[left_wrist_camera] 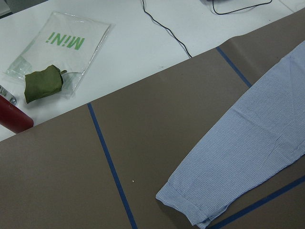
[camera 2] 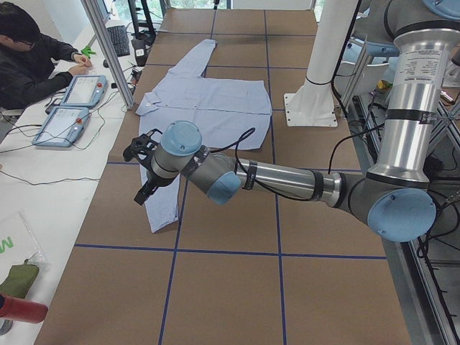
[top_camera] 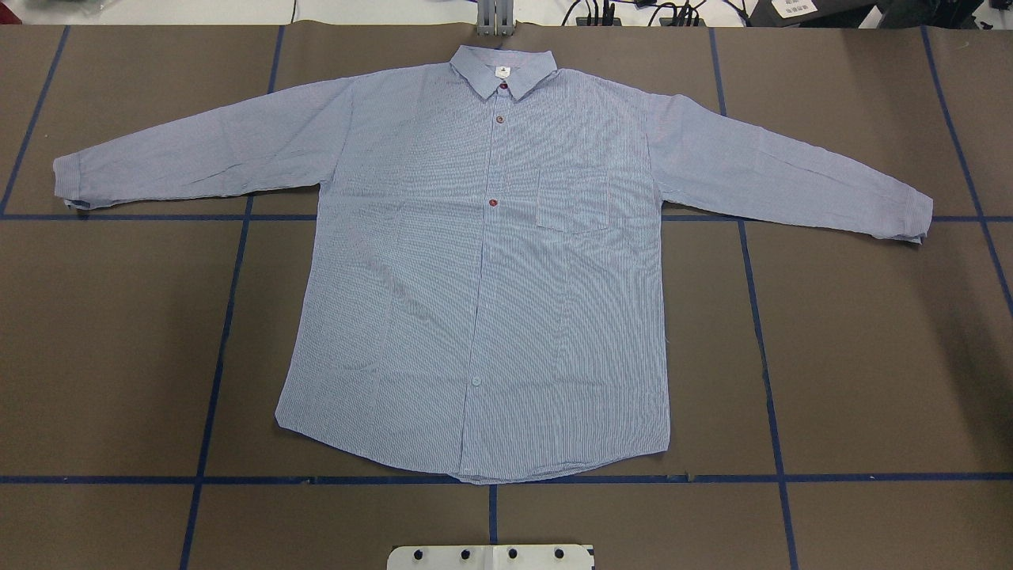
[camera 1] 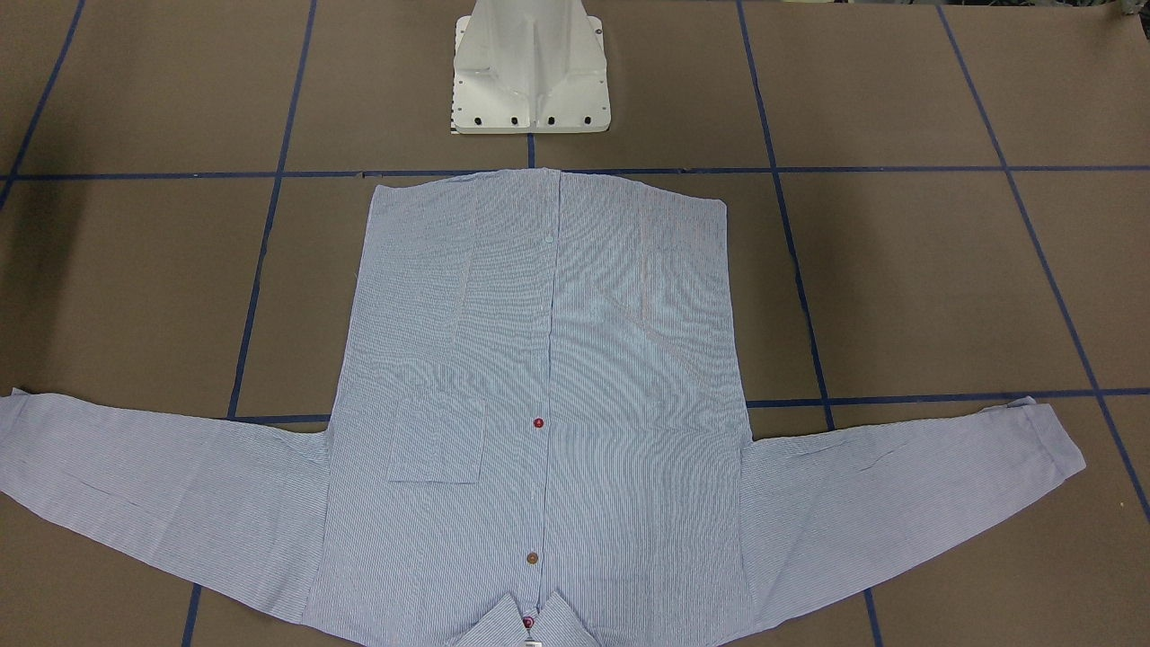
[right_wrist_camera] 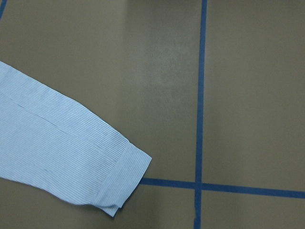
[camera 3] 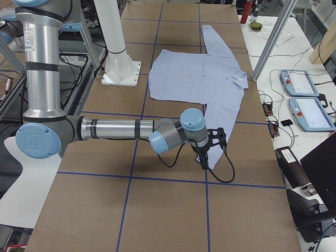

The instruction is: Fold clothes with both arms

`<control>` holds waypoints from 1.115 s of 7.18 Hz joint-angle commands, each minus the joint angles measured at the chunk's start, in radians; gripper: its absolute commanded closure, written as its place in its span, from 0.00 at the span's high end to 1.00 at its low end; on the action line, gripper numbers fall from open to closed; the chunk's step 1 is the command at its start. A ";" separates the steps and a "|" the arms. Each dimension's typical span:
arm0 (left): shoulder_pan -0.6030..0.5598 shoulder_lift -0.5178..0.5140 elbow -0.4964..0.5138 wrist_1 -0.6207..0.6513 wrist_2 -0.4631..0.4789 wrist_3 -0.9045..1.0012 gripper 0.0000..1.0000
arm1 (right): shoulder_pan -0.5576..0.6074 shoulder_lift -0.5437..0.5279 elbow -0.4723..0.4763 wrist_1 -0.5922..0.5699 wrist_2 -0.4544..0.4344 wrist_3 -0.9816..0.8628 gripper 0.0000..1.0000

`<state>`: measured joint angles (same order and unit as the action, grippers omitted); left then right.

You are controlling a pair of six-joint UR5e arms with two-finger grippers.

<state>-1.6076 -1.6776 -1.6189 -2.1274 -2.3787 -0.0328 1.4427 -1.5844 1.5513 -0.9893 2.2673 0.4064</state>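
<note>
My left tool (camera 2: 142, 172) hangs above one cuff (left_wrist_camera: 190, 206) and my right tool (camera 3: 211, 147) above the other cuff (right_wrist_camera: 125, 174). I cannot tell whether either is wide or narrow. The shirt (top_camera: 491, 277) lies flat with its sleeves spread on the bench (top_camera: 870, 356).

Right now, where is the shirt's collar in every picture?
Exterior front-facing: collar at bottom centre, partly cut off.
Overhead exterior: collar at top centre.
Exterior left: collar upper left.
Exterior right: collar upper right.
Left wrist: absent, sleeve only.
Right wrist: absent, sleeve only.
Landmark: white pedestal, beyond the hem.
</note>
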 commanded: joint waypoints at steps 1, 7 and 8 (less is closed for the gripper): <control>0.000 0.001 -0.001 -0.002 -0.001 0.004 1.00 | -0.176 0.030 -0.120 0.286 -0.149 0.327 1.00; 0.000 -0.002 -0.010 -0.002 -0.001 0.005 1.00 | -0.317 0.032 -0.227 0.461 -0.318 0.471 0.88; 0.000 -0.002 -0.010 -0.002 -0.002 0.005 1.00 | -0.324 0.032 -0.234 0.463 -0.318 0.473 0.85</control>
<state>-1.6076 -1.6796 -1.6282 -2.1292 -2.3796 -0.0276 1.1299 -1.5522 1.3252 -0.5343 1.9552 0.8732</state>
